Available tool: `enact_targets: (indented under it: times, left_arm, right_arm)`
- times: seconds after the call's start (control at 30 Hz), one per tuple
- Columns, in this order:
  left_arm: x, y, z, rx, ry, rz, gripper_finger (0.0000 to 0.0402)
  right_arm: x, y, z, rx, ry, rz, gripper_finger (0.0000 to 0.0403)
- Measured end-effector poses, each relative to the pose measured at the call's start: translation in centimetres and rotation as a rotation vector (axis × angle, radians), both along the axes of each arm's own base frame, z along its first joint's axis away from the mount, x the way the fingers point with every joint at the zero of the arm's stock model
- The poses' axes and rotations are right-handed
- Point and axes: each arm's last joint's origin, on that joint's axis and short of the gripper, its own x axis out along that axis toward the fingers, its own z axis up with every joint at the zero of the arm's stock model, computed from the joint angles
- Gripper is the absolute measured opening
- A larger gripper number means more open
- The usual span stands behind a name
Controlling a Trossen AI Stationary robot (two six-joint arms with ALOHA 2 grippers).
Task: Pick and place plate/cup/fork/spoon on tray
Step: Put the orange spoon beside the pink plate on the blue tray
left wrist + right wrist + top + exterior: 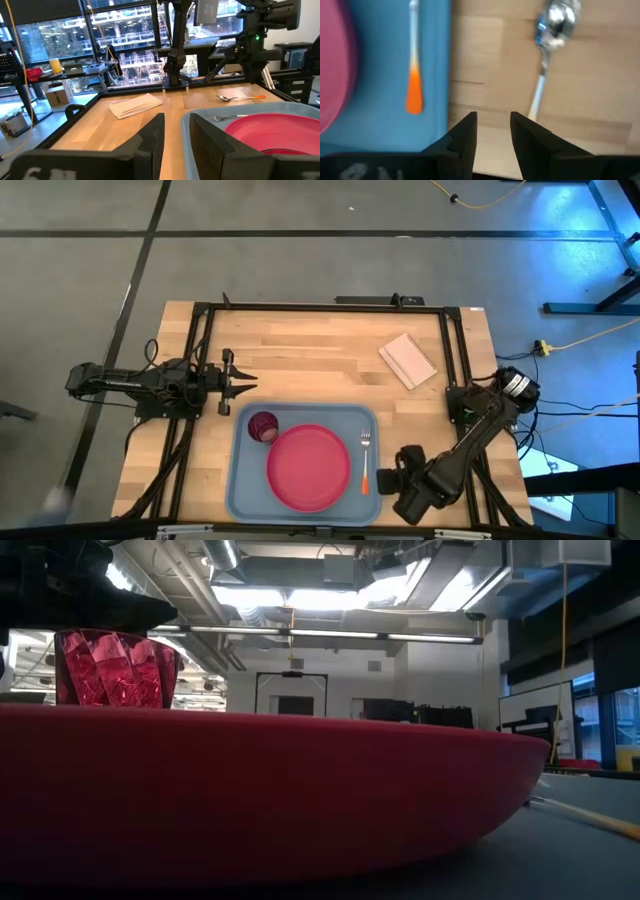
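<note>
The light blue tray point(240, 480) lies at the table's near middle. On it rest the pink-red plate point(308, 467), the maroon cup point(262, 426) at its far left corner, and the orange-handled fork point(365, 460) along its right side. The spoon point(551, 30) lies on the wood just right of the tray, also in the left wrist view point(235, 98). My right gripper point(492, 131) is open over the table beside the tray's right rim; the spoon's handle point(536, 100) runs under one finger. My left gripper point(245, 385) is open and empty off the tray's far left corner.
A white folded napkin point(407, 360) lies on the wood at the far right, also in the left wrist view point(136, 105). A black frame point(320, 307) runs around the table's edges. Bare wood lies between the tray and the far edge.
</note>
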Motion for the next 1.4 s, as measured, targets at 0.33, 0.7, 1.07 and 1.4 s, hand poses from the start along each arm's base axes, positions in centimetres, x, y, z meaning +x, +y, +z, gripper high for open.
enact_targets:
  times: [0.33,0.7,1.07,1.4]
  left_arm:
    - [0.0,0.0,0.0,0.0,0.0,-0.002,0.0084]
    - [0.0,0.0,0.0,0.0,-0.001,-0.002,0.0084]
    - [0.0,0.0,0.0,0.0,-0.001,-0.001,0.0084]
    - [0.0,0.0,0.0,0.0,0.0,-0.001,0.0084]
  right_arm:
    - [-1.0,2.3,-3.3,-0.038,0.042,-0.09,0.0122]
    - [-1.2,1.6,-5.0,-0.144,0.179,-0.102,0.0122]
    - [-0.1,0.7,-6.2,-0.18,0.216,-0.095,0.0122]
    - [0.0,0.7,-6.8,-0.158,0.255,-0.105,0.0122]
